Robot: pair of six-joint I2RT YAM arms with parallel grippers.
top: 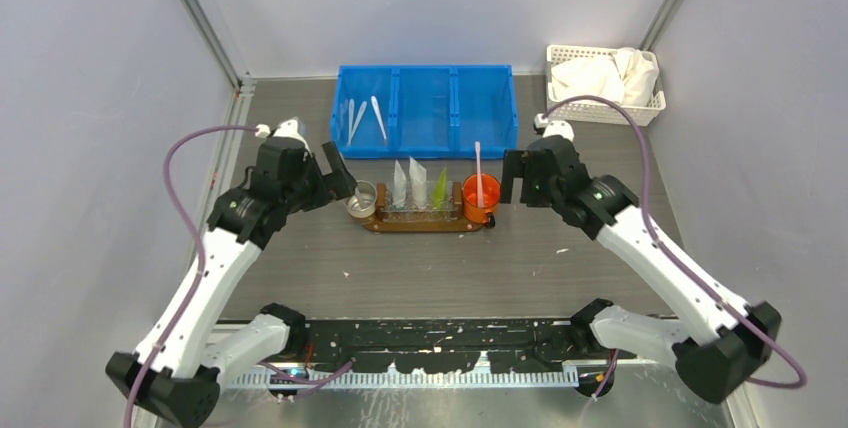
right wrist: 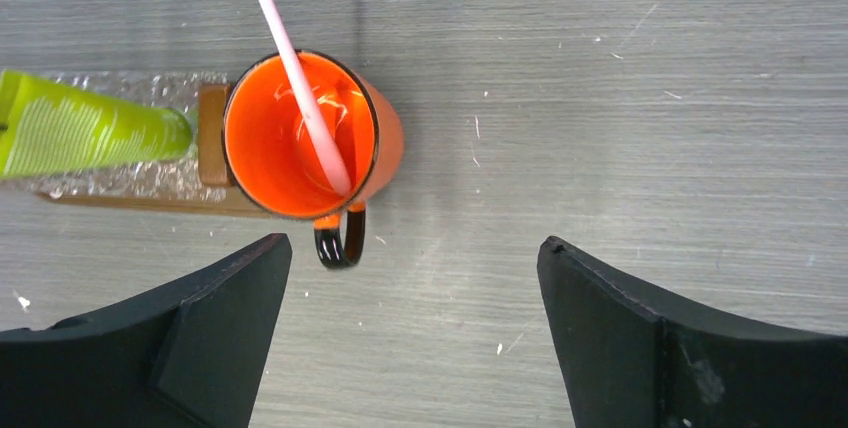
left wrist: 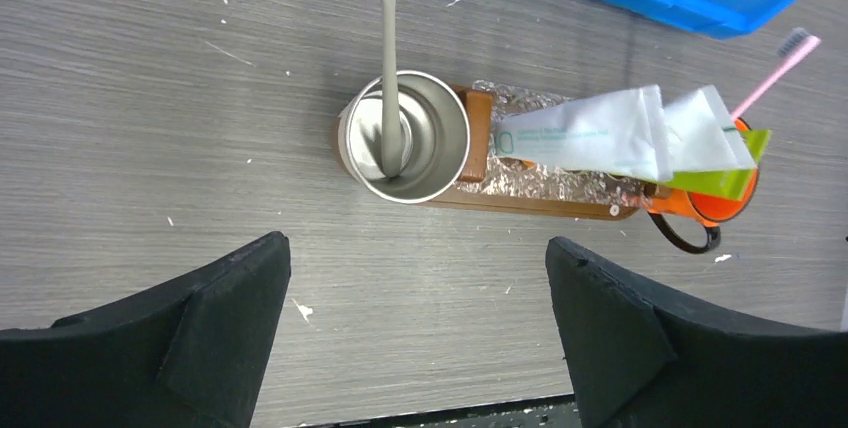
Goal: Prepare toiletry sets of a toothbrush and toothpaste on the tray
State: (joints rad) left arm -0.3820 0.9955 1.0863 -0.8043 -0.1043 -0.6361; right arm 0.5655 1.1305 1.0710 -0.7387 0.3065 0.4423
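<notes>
Left wrist view: the left fingers (left wrist: pixel 180 348) are spread and empty above the worktop (left wrist: pixel 150 98). Just ahead, the toothpaste (left wrist: pixel 590 133) stands on the tray (left wrist: pixel 540 203). The right fingers (right wrist: pixel 170 348) are spread too (holding nothing). Probably best: pinch one tube low down and lift it straight up.

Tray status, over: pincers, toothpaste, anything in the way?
Left pincer, right pincer open, empty. Three toothpaste tubes standing on dark-brown wooden tray between steel cup and orange mug. Nothing blocking.

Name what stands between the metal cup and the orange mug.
Three toothpaste tubes, two white and one yellow-green, upright on the tray; the top external view shows it best.
</notes>
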